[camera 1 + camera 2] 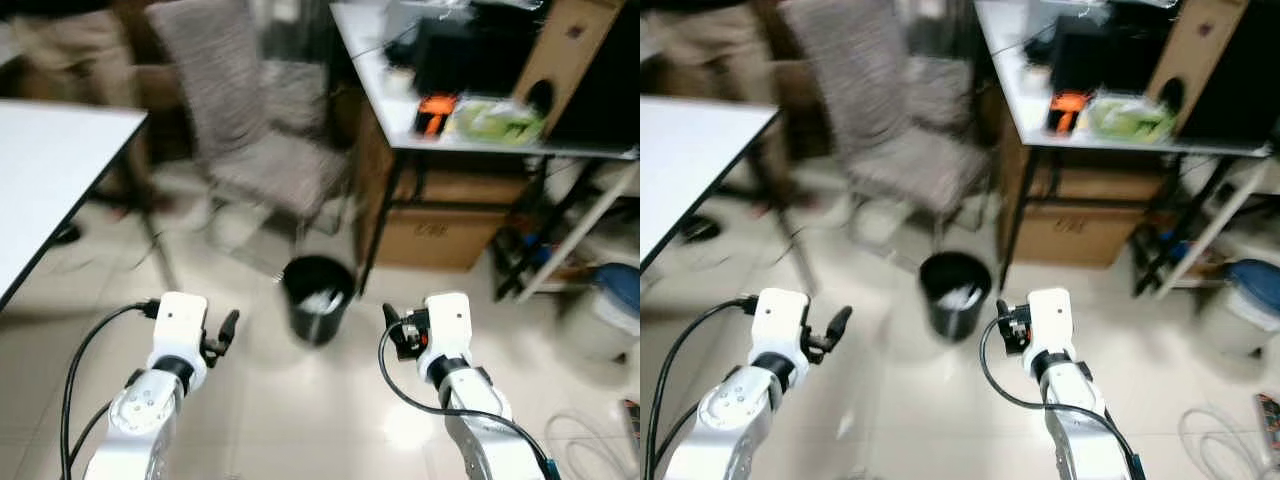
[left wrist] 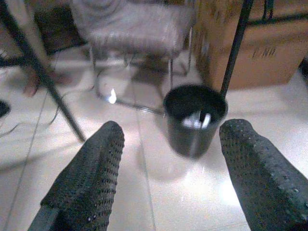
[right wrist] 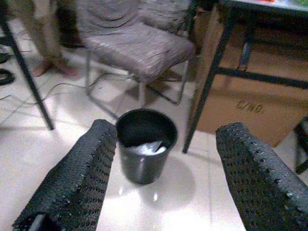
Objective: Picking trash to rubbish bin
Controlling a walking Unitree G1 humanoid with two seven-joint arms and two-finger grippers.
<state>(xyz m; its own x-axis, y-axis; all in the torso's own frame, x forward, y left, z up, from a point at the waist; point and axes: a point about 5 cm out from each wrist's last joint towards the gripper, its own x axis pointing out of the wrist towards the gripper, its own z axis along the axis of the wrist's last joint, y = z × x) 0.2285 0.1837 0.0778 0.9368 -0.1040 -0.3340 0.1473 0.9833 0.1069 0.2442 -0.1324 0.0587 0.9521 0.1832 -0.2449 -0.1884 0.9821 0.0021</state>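
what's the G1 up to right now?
It's on trash pickup, standing on the tiled floor facing a black rubbish bin that already has some white scraps inside. Both arms are raised in front of it: the left claw and right claw are open and hold nothing. The bin sits between a grey chair and a cluttered desk with a cardboard box under it. A person's legs are visible beyond the chair.

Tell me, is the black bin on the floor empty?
No, the black bin holds pale crumpled trash at its bottom, seen plainly from the right wrist view.
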